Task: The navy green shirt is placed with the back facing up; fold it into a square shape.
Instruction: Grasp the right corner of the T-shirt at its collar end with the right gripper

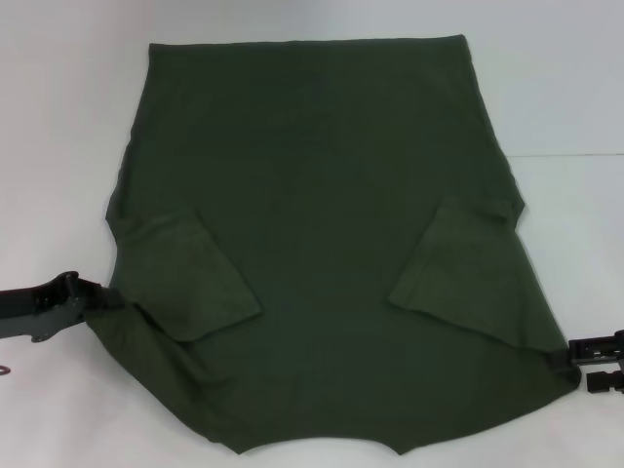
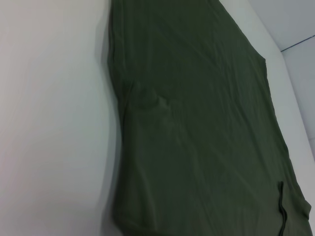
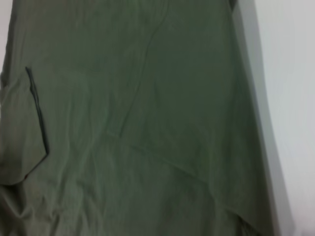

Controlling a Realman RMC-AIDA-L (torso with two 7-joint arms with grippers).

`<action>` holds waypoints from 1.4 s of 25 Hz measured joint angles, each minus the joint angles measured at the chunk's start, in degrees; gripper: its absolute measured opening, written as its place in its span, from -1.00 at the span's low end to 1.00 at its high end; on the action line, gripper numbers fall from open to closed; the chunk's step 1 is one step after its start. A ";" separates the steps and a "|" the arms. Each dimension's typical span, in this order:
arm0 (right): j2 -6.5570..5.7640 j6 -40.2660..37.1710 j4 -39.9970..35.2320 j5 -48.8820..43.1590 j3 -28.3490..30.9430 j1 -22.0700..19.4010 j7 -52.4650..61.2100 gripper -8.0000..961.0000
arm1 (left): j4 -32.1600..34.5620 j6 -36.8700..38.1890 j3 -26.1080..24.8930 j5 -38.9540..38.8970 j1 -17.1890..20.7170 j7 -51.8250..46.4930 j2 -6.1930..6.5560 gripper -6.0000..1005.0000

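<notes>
The navy green shirt (image 1: 322,253) lies spread on the table (image 1: 565,88), sleeves folded inward, left gripper (image 1: 93,300) and right gripper (image 1: 570,359) at its near corners.

Bright, even overhead light washes the white counter (image 1: 565,78) nearly featureless. Soft shadows edge the navy green shirt (image 1: 312,195). Both wrist views are blurred in parts.

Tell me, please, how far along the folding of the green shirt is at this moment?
Early stage. Done: the navy green shirt lies spread on the white table with both sleeves folded inward onto the body. In hand: the left gripper and right gripper sit at the shirt's near side edges, the left apparently gripping it, the right open. Left: the body remains one wide layer, so the side and lengthwise folds into a square are not yet made.
</notes>
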 joint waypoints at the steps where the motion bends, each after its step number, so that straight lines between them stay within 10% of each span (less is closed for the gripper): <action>1: 0.11 0.13 0.03 0.00 -0.20 0.08 -0.01 0.90 | -0.01 0.00 0.00 0.00 0.00 0.00 0.00 -0.98; 35: 2.22 2.77 0.08 0.08 -0.44 1.32 -0.25 0.89 | 0.00 0.49 0.00 -0.69 -0.09 0.00 0.00 -0.98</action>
